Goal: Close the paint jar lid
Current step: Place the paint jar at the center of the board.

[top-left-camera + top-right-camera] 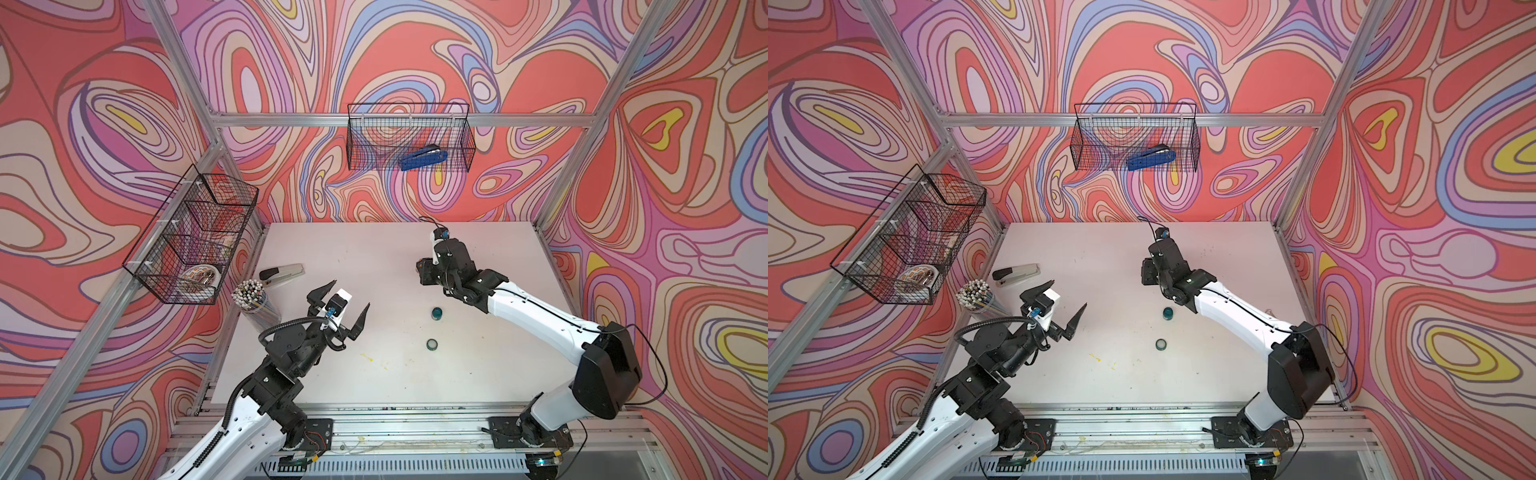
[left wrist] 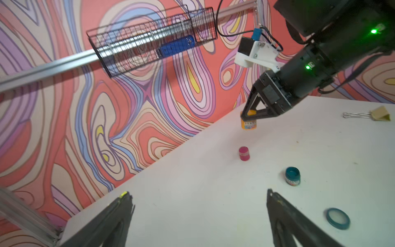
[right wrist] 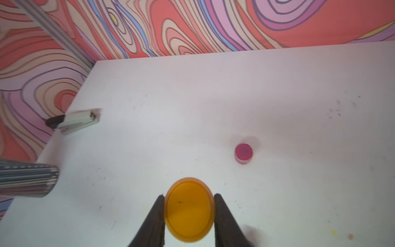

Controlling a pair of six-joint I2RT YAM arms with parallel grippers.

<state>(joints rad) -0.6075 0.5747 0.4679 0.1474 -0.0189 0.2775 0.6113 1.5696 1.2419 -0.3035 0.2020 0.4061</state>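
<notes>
The left gripper (image 1: 351,294) hung above the tabletop (image 1: 365,249) with its jaws spread wide and nothing between them, and further back the right gripper (image 3: 189,195) was clamped on the orange lid (image 3: 189,213) of a lifted jar. The teal paint jar (image 1: 437,312) stood uncovered, its teal lid (image 1: 432,343) lying near it. I judged that this lid should come down flat and centred before any turning, or the thread would cross.

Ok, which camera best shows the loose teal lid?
The left wrist view: the teal lid lies close, rim and pale centre clear. Both top views show the lid tiny; the right wrist view misses it.
</notes>
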